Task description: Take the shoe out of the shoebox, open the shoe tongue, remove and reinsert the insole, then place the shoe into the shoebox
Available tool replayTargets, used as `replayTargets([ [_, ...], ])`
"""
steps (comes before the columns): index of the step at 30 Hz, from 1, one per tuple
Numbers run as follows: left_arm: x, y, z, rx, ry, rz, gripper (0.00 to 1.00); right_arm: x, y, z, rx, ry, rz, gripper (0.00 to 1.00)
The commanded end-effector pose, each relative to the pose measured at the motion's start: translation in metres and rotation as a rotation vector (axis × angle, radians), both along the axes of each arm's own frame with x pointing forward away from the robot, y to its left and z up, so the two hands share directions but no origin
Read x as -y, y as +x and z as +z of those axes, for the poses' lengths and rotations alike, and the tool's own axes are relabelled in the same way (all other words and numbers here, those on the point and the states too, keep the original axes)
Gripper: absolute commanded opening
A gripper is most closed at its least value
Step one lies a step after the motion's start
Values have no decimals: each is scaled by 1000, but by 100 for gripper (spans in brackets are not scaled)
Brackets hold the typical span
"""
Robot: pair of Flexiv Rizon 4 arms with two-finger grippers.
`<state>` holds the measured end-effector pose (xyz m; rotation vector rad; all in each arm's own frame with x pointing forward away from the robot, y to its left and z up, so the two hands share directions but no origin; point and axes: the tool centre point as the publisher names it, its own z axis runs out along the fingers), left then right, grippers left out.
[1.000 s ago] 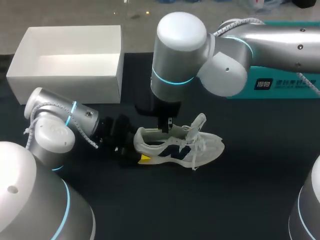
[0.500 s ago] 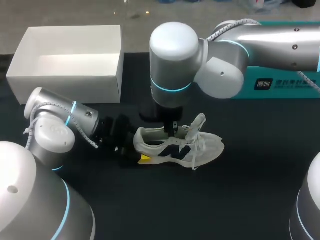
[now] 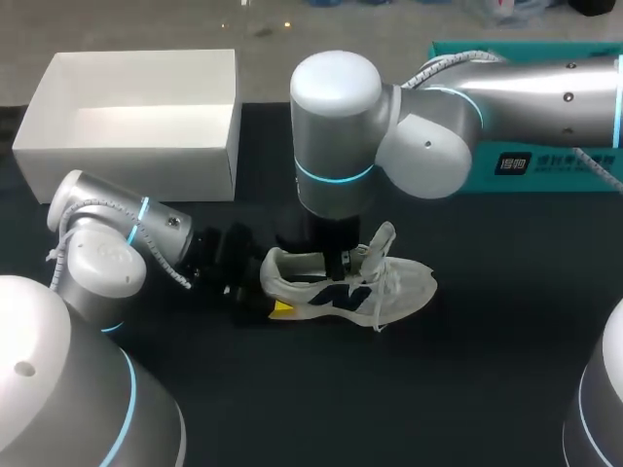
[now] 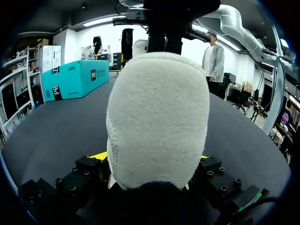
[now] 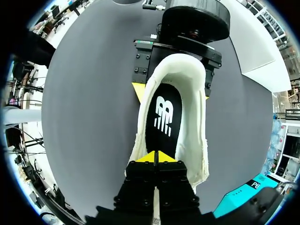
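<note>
The sneaker (image 3: 401, 288) stands upright on the black table (image 3: 438, 389), out of its box, heel toward the robot's left arm. The left gripper (image 4: 152, 156) is clamped on the padded heel (image 4: 157, 117), with a yellow tip showing on each side of it. From above, the right gripper (image 5: 157, 157) dips into the shoe's mouth, its two tips pressed together just over the black insole (image 5: 164, 119). Whether they pinch the insole's edge cannot be seen. The tongue (image 3: 387, 233) stands lifted among loose laces. The shoe looks light, with a soft knit upper that would buckle under a squeeze, so the firmer heel counter seems the sound place to hold it. The thin, flexible insole is probably best lifted from its heel end. Farther back, the white shoebox (image 3: 127, 165) sits open, well apart from the shoe. A teal box (image 3: 531, 161) stands at the table's far right.
</note>
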<state>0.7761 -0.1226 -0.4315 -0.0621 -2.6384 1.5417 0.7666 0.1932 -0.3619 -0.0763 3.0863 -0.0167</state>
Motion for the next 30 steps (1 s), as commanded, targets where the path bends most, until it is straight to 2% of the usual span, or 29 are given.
replayTargets([
  [1, -3, -1, -5, 0, 2, 0, 0, -4, 6, -10, 4, 2, -5, 0],
  [8, -3, -1, -5, 0, 2, 0, 0, -7, 21, -22, 9, -17, -11, 0],
  [12, -3, -1, -5, 0, 2, 0, 0, -3, 24, -26, 16, -11, -29, 0],
  [19, -3, -1, -5, 0, 2, 0, 0, 2, 24, -31, 81, 27, -67, 0],
  [21, -3, -1, -5, 0, 2, 0, 0, 3, 25, -31, 88, 25, -72, 25],
  [22, -3, -1, -5, 0, 2, 0, 0, 3, 26, -31, 88, 25, -72, 29],
  [30, -3, -1, -5, 0, 2, 0, 0, 4, 34, -34, 108, 20, -91, 35],
])
